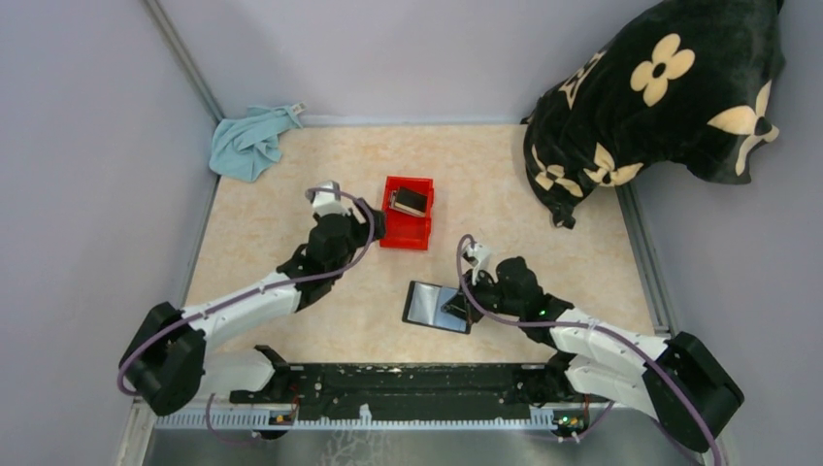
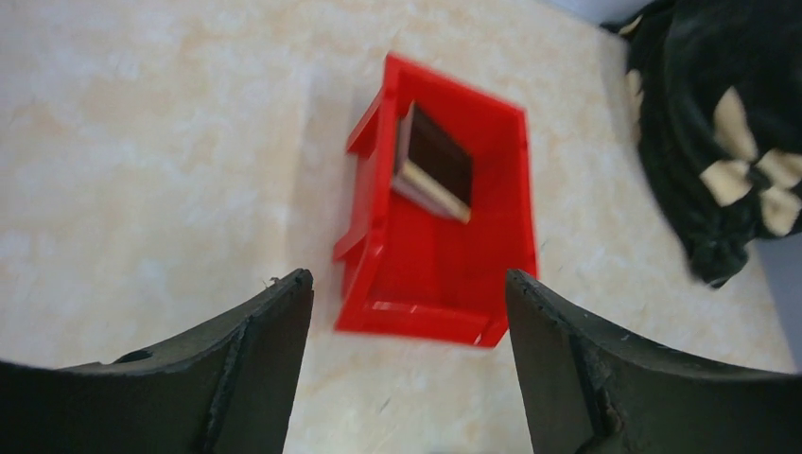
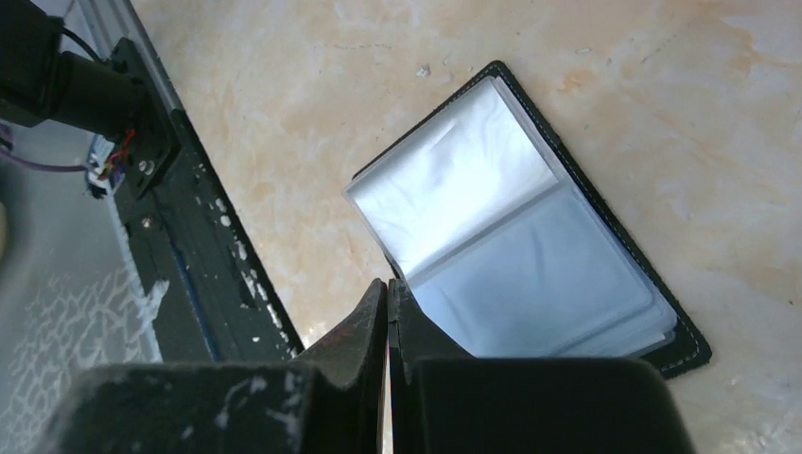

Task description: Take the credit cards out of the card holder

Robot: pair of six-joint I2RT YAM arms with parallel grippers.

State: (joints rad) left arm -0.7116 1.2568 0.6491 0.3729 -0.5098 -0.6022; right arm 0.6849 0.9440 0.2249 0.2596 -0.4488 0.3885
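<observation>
The card holder (image 1: pixel 427 303) lies open on the table, black outside with pale blue clear sleeves (image 3: pixel 530 274); no card shows in the sleeves I can see. My right gripper (image 1: pixel 456 311) is shut, its tips (image 3: pixel 389 282) together above the holder's right-hand sleeve. The credit cards (image 1: pixel 410 201) lie stacked in the red bin (image 1: pixel 406 235), dark on top with a pale edge (image 2: pixel 435 161). My left gripper (image 1: pixel 375 225) is open and empty, just beside the bin's near-left side. In the left wrist view the gripper (image 2: pixel 407 276) hovers before the bin (image 2: pixel 416 317).
A blue cloth (image 1: pixel 250 141) lies at the back left corner. A black pillow with cream flowers (image 1: pixel 660 97) fills the back right and shows in the left wrist view (image 2: pixel 719 142). The black base rail (image 1: pixel 408 383) runs along the near edge, close to the holder (image 3: pixel 189 274).
</observation>
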